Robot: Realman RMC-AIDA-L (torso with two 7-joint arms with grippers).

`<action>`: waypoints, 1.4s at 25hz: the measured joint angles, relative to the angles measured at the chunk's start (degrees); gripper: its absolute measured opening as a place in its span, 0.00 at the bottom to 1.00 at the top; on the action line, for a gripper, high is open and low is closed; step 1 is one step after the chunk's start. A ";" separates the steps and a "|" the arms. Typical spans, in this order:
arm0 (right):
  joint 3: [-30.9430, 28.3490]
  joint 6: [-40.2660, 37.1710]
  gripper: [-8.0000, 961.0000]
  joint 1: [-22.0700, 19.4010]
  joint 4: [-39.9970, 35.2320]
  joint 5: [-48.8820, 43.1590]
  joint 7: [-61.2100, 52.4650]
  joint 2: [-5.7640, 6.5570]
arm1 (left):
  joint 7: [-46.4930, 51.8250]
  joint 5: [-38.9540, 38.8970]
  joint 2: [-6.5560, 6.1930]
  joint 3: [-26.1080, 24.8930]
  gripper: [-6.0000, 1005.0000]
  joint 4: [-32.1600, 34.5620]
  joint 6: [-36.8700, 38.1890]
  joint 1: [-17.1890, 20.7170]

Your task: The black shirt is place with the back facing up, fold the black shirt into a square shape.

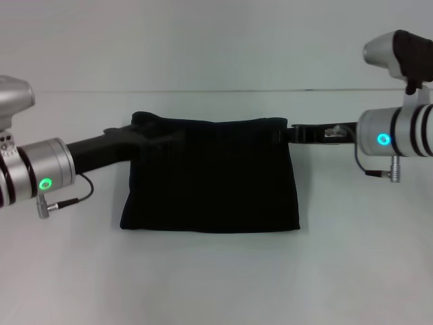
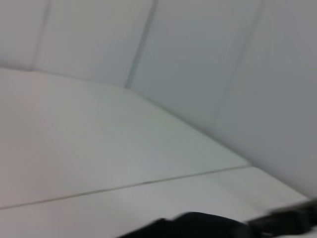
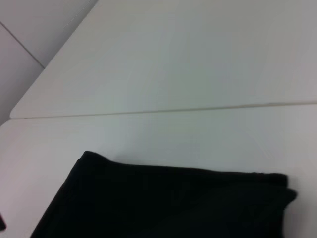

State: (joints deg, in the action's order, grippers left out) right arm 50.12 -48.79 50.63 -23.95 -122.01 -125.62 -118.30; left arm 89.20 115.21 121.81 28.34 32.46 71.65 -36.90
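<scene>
White table (image 1: 216,284) carried the black shirt (image 1: 211,177), folded to a near-square block at centre, no lettering showing; same cloth seen in the right wrist view (image 3: 163,203) and as a dark edge in the left wrist view (image 2: 193,227); left gripper (image 1: 139,135) sat at the shirt's far left corner, touching cloth, grip state could not be told; right gripper (image 1: 292,135) lay at the far right corner, grip likewise could not be told.
</scene>
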 joint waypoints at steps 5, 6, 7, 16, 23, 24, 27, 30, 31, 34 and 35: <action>-0.74 -2.71 0.24 -3.29 -4.22 0.46 0.44 0.49 | 7.93 -0.07 0.03 0.04 0.82 -0.29 -9.33 -1.74; -1.18 -3.46 0.28 -4.05 -5.20 0.54 0.32 0.66 | 9.46 -0.08 -0.10 0.10 0.82 -0.72 -11.10 -2.18; -1.94 -4.51 0.39 -4.79 -6.14 0.60 0.30 0.90 | 10.68 -0.08 -0.29 0.15 0.82 -1.35 -12.49 -2.68; -6.65 -10.86 0.80 -6.69 -8.71 1.56 0.72 4.00 | 19.61 0.45 -1.67 2.50 0.82 -6.57 -24.21 -5.81; -6.09 -12.65 0.87 -5.89 -8.74 1.20 3.29 4.28 | 22.64 0.49 -1.62 7.31 0.82 -9.72 -30.73 -7.61; -6.09 -12.62 0.87 -5.87 -8.74 1.27 3.71 4.09 | 22.61 0.50 -1.62 7.53 0.82 -10.26 -31.29 -8.00; -6.08 -12.40 0.87 -5.66 -8.64 1.35 5.03 3.47 | 22.39 0.52 -1.57 7.87 0.82 -11.67 -31.82 -9.15; -6.08 -12.00 0.87 -5.44 -8.31 1.39 5.96 3.19 | 22.41 0.54 -1.43 8.35 0.82 -12.18 -32.23 -9.80; -6.05 -11.94 0.87 -5.40 -8.29 1.40 6.17 3.13 | 22.48 0.54 -1.41 8.46 0.82 -12.30 -32.44 -9.96; -5.95 -11.86 0.87 -5.29 -8.30 1.42 6.69 2.96 | 22.63 0.54 -1.41 8.52 0.82 -12.54 -32.82 -10.23; -5.93 -11.86 0.87 -5.29 -8.34 1.42 6.88 2.90 | 22.60 0.54 -1.41 8.52 0.82 -12.55 -32.96 -10.24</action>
State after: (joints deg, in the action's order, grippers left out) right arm 44.19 -60.66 45.35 -32.28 -120.59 -118.74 -115.39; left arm 111.80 115.76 120.40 36.86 19.91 38.69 -47.13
